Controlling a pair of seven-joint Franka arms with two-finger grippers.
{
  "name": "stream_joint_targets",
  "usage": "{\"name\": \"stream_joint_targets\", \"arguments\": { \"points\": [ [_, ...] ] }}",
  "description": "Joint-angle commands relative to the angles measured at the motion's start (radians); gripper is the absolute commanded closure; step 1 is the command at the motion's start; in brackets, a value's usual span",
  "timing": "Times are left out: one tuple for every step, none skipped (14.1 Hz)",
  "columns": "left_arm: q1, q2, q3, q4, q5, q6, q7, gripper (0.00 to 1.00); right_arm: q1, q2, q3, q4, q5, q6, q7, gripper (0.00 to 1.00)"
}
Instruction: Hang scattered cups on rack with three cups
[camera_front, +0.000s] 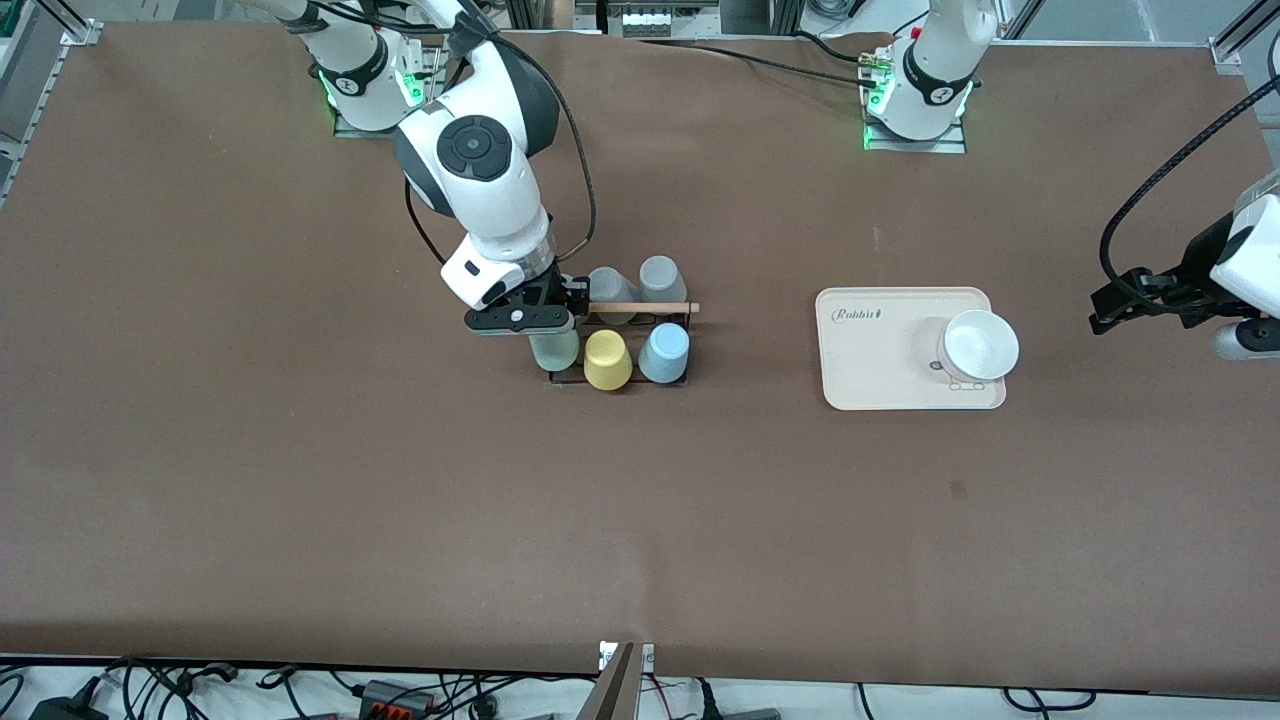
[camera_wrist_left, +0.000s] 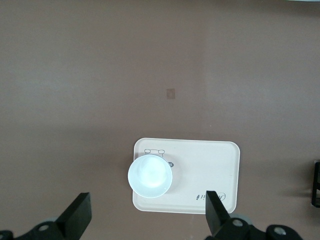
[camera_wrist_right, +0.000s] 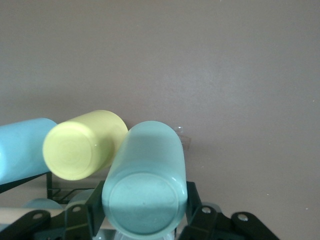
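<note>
The right gripper (camera_front: 545, 335) is closed around the pale green cup (camera_front: 555, 350), its black fingers (camera_wrist_right: 95, 202) pressing on either side of the upturned cup at the end of the rack (camera_front: 668, 381) toward the right arm's base. The rack is a black wire frame with a wooden rod (camera_front: 640, 307) across its top. The green cup stands in the row nearer the front camera, beside the yellow cup (camera_front: 607, 359) and the light blue cup (camera_front: 664, 352). Two grey cups (camera_front: 660, 277) sit in the farther row. The gripper covers the green cup's top from the front, and its peg is hidden. The left gripper (camera_wrist_left: 147, 215) waits, fingers spread wide and empty, above a beige tray (camera_front: 880, 365) holding a white bowl (camera_front: 980, 345).
</note>
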Motion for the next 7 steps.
{"name": "stream_joint_targets", "arguments": {
  "points": [
    [0.007,-0.04,-0.02,-0.027,0.005,0.006,0.009,0.0,0.007,0.024,-0.002,0.01,-0.022,-0.001,0.023,0.78],
    [0.007,-0.04,-0.02,-0.027,0.005,0.009,0.011,0.0,0.007,0.027,-0.002,0.01,-0.022,0.0,0.023,0.78],
    [0.008,-0.039,-0.019,-0.029,0.005,0.009,0.011,0.0,0.009,0.033,-0.002,0.01,-0.024,0.002,0.023,0.78],
    [0.009,-0.04,-0.019,-0.03,0.005,0.007,0.009,0.0,0.012,0.036,-0.002,0.01,-0.031,0.002,0.023,0.78],
    [0.009,-0.039,-0.019,-0.029,0.0,0.009,0.009,0.0,0.013,0.044,-0.002,0.01,-0.043,0.003,0.024,0.78],
    [0.009,-0.037,-0.017,-0.029,-0.035,0.013,0.011,0.0,0.015,0.055,-0.004,0.01,-0.048,0.015,0.024,0.78],
    [0.009,-0.037,-0.015,-0.03,-0.042,0.013,0.013,0.0,0.015,0.059,-0.004,0.01,-0.048,0.022,0.024,0.78]
  ]
}}
